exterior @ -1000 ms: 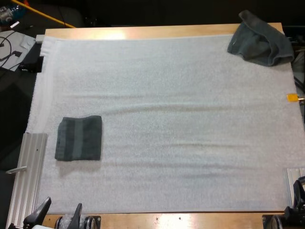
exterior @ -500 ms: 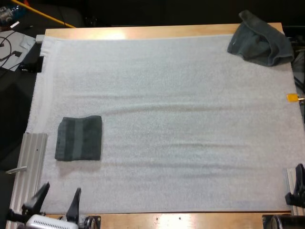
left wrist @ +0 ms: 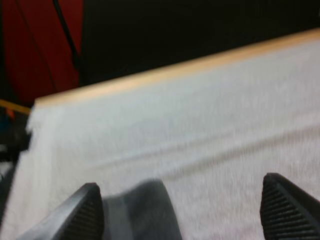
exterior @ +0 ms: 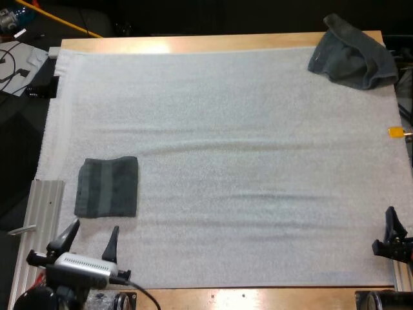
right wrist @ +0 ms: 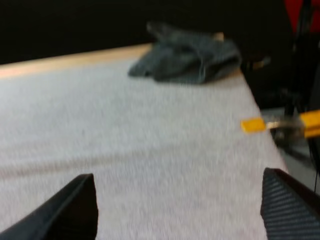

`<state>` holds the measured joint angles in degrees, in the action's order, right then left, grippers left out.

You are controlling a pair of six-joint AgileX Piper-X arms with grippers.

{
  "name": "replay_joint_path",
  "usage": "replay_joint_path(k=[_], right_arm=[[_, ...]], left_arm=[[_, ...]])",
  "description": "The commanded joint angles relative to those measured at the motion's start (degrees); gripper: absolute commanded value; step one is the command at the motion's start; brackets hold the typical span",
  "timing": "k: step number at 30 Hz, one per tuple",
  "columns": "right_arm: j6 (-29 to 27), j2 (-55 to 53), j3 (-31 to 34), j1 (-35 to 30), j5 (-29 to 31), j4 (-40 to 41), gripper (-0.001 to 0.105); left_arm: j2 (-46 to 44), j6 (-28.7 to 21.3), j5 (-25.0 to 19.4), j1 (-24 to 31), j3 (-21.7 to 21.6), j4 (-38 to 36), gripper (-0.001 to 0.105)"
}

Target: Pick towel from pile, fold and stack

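Crumpled towel [exterior: 352,55] sits upper right in the high view, on the desk's [exterior: 193,44] far corner; folded towel [exterior: 106,187] is lower left. It looks soft, light and floppy, so I'd pinch a raised edge. Left gripper [exterior: 94,227] and right gripper [right wrist: 177,181] both have their fingers spread apart, holding nothing.

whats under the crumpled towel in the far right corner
The crumpled towel lies on the white mat and the table's wooden far edge; anything within its folds is hidden.
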<state>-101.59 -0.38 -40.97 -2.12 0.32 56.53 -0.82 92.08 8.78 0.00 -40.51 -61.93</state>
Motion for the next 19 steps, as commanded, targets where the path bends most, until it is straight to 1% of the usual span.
replay_joint_path(k=[1,4,8,12,19], right_arm=[[0.05,-2.25,3.04,-0.13,0.03,-0.25,0.067],[0.23,-1.96,5.24,-0.12,-0.02,-0.18,0.066],[0.47,-2.03,7.22,-0.03,0.03,-0.02,0.066],[0.64,-1.89,8.53,0.03,0.04,0.16,0.066],[0.67,-1.9,9.78,0.01,0.26,-0.07,0.066]], left_arm=[[-7.89,0.12,-0.48,-0.07,3.46,1.08,0.063],[-7.81,0.07,-0.39,-0.12,5.73,1.27,0.063],[-7.81,0.06,-0.37,-0.15,7.48,1.48,0.063],[-7.7,-0.03,-0.31,-0.08,8.3,1.79,0.063],[-7.67,-0.03,-0.13,0.0,8.48,1.8,0.063]])
